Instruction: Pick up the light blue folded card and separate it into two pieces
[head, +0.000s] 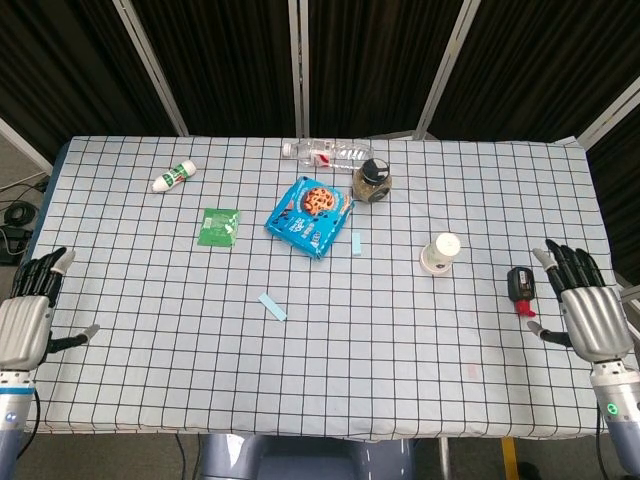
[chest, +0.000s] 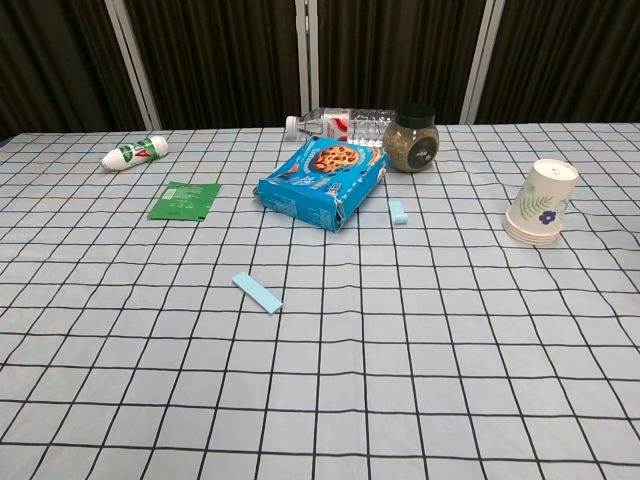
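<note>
Two light blue card pieces lie flat on the checked table and apart from each other. The longer strip (head: 272, 306) (chest: 258, 292) lies near the middle of the table. The shorter piece (head: 356, 243) (chest: 398, 212) rests just right of the cookie box. My left hand (head: 28, 315) is at the table's left edge, fingers spread, holding nothing. Over by the right edge my right hand (head: 586, 310) is likewise spread and empty. Both hands are far from the pieces and show only in the head view.
A blue cookie box (head: 308, 217), a green sachet (head: 218, 226), a white tube (head: 173, 177), a water bottle (head: 327, 153) and a dark-lidded jar (head: 373, 181) lie across the far half. An upside-down stack of paper cups (head: 439, 253) and a black-and-red tool (head: 521, 288) are at the right.
</note>
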